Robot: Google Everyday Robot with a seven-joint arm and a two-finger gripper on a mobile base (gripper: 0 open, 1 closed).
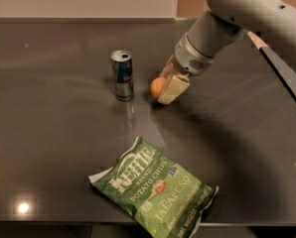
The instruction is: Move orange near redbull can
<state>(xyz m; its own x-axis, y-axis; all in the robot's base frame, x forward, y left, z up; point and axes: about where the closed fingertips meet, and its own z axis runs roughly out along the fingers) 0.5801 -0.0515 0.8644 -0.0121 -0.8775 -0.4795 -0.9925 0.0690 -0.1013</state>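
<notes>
The redbull can [122,75] stands upright on the dark table, left of centre. The orange [158,87] is a small round fruit just right of the can, a short gap away. My gripper [165,87] comes in from the upper right on a grey arm. Its cream fingers [172,88] are shut on the orange, holding it at or just above the table surface. The right side of the orange is hidden by the fingers.
A green Kettle jalapeño chip bag [153,190] lies flat near the table's front edge. The dark table [53,143] ends at the front and at the right, where a diagonal edge [282,68] runs. A pale wall is behind.
</notes>
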